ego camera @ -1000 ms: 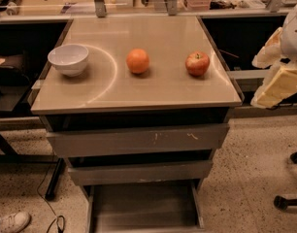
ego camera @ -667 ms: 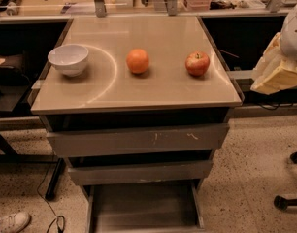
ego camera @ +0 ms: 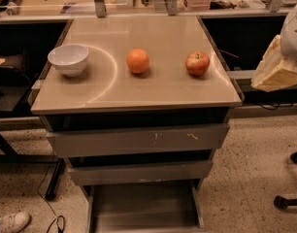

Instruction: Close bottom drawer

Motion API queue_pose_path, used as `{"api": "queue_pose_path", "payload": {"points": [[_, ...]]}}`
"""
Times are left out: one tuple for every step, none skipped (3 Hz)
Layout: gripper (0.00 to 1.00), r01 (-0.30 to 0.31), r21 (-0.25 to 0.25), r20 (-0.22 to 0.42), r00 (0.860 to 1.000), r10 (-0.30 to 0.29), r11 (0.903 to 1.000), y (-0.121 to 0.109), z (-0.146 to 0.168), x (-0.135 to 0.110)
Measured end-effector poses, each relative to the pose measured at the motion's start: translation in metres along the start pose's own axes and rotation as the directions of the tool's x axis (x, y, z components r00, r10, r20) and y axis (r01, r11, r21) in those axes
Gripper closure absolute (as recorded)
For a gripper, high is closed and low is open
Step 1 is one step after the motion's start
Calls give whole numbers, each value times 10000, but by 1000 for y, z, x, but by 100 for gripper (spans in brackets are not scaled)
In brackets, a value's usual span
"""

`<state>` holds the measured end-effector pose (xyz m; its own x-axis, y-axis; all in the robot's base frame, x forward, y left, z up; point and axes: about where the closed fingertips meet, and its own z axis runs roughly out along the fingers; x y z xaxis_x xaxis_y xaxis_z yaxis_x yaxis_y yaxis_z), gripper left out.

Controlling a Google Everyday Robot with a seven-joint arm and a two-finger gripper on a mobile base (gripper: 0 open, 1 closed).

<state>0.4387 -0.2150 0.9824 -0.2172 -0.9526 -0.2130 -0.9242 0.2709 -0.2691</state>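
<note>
The bottom drawer [ego camera: 143, 205] is the lowest and narrowest grey metal tray of the cabinet. It stands pulled out toward me, its shallow inside is bare, and its front runs off the lower edge of the view. My gripper [ego camera: 277, 69] shows as a cream-coloured part under the white arm at the right edge. It is higher than the cabinet top, well above and to the right of the bottom drawer, and touches nothing.
The middle drawer [ego camera: 139, 173] and the wide scratched top drawer [ego camera: 139, 139] stick out slightly. On the cabinet top [ego camera: 163, 89] sit a white bowl [ego camera: 68, 58], an orange [ego camera: 138, 61] and an apple [ego camera: 197, 63]. Chair casters [ego camera: 289, 200] stand on the floor to the right, a shoe [ego camera: 12, 221] at the lower left.
My gripper at the right edge has closed. The drawers and the things on the cabinet top have not moved.
</note>
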Motion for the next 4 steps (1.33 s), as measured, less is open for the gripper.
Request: {"api": "queue_pose_path", "payload": {"points": [[100,-147,42,-220,9996,148,9999,17,7,10],[100,-701,-40,-379,9968,699,9975,63,24,16],[100,-1279,-668,-600,9905,1239,9895,114,68,19],[100,-1803,-1656,-1341,9781,1590,9696,162,138,34]]}}
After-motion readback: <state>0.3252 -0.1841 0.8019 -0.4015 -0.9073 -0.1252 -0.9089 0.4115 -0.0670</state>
